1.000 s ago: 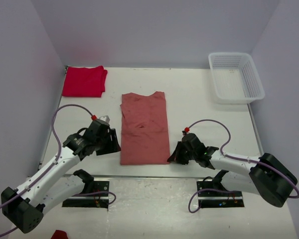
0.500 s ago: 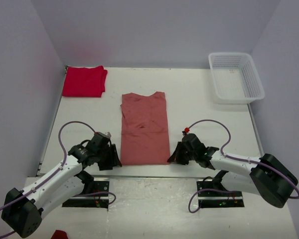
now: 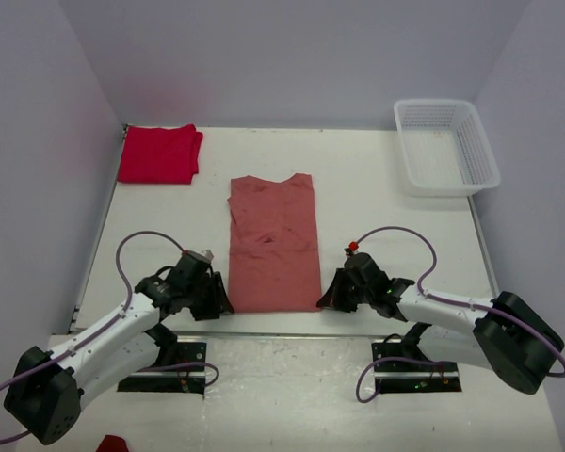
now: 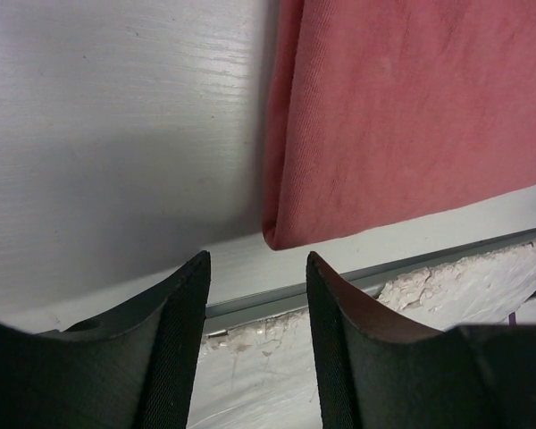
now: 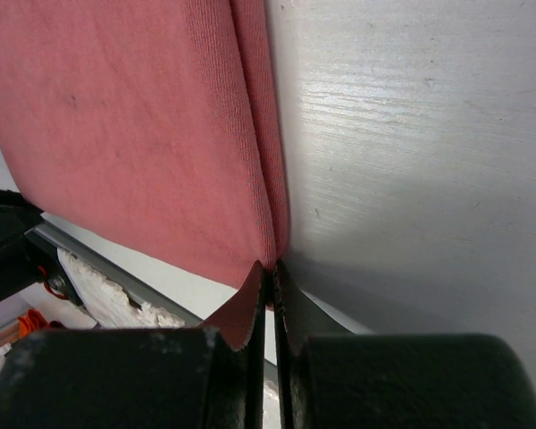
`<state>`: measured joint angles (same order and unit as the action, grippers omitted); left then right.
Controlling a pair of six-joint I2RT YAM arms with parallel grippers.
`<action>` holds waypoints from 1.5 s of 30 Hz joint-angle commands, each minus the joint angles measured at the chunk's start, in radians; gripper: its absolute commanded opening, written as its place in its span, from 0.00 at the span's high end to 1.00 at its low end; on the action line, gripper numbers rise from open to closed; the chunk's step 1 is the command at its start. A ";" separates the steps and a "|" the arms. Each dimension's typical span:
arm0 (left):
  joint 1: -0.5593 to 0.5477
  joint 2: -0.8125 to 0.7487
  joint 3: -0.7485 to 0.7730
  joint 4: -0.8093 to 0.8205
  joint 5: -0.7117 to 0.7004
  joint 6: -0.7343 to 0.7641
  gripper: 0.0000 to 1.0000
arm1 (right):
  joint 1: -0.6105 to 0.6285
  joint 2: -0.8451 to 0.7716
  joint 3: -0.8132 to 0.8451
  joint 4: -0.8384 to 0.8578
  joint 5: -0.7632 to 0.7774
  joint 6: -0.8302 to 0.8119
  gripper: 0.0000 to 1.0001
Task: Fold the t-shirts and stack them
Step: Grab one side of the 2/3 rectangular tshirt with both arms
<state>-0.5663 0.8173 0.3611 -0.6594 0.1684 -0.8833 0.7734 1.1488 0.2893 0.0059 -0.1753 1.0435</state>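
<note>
so the pink tee [image 3: 273, 250] is a long folded strip mid-frame, red tee [image 3: 158, 154] folded upper left, right claw [image 5: 270, 268] pinching the pink one's lower-right corner, left claw [image 4: 256, 259] spread by its lower-left

Left claw [image 4: 256, 264] part-open, right claw [image 5: 270, 270] tight shut, both low.

A plain dusty salmon-pink t-shirt [image 3: 273, 247] lies centre; the bright red t-shirt [image 3: 158, 153] is far left; the white mesh basket [image 3: 447, 146] far right; the table [image 3: 377, 188] off-white.
</note>
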 commanded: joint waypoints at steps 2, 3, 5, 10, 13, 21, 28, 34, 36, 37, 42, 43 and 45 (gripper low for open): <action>-0.006 0.022 -0.007 0.066 -0.003 -0.013 0.52 | 0.007 0.000 -0.024 -0.080 0.022 -0.022 1.00; -0.006 0.023 -0.007 0.070 -0.004 -0.011 0.52 | 0.009 0.003 -0.025 -0.080 0.023 -0.022 1.00; -0.006 0.034 -0.013 0.086 -0.003 -0.011 0.52 | 0.007 0.005 -0.027 -0.076 0.023 -0.022 1.00; -0.006 0.060 -0.017 0.113 -0.003 -0.014 0.53 | 0.007 0.008 -0.027 -0.075 0.022 -0.022 1.00; -0.006 0.074 -0.028 0.129 -0.007 -0.014 0.56 | 0.007 0.008 -0.029 -0.076 0.022 -0.022 1.00; -0.006 0.108 -0.056 0.182 0.003 -0.020 0.71 | 0.009 0.014 -0.027 -0.073 0.017 -0.020 1.00; -0.006 0.114 -0.070 0.202 0.011 -0.029 1.00 | 0.010 0.035 -0.029 -0.060 0.013 -0.017 1.00; -0.004 0.059 -0.079 0.192 0.014 -0.032 1.00 | 0.038 0.066 -0.001 -0.076 0.054 -0.033 1.00; -0.004 0.031 -0.068 0.166 0.013 -0.031 1.00 | 0.061 0.074 0.030 -0.115 0.079 -0.049 1.00; -0.006 0.025 -0.064 0.153 0.013 -0.029 1.00 | 0.075 0.074 0.040 -0.127 0.103 -0.054 1.00; -0.006 -0.070 -0.022 0.046 0.008 -0.036 1.00 | 0.115 0.062 0.103 -0.228 0.166 -0.063 1.00; -0.004 -0.085 -0.011 0.025 -0.004 -0.036 1.00 | 0.124 0.048 0.111 -0.248 0.174 -0.056 1.00; -0.006 -0.118 0.025 -0.040 -0.020 -0.034 1.00 | 0.130 0.026 0.132 -0.297 0.180 -0.040 1.00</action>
<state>-0.5663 0.7357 0.3191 -0.5953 0.1749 -0.9085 0.8875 1.1965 0.3935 -0.1295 -0.0696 1.0103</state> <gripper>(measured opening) 0.008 0.010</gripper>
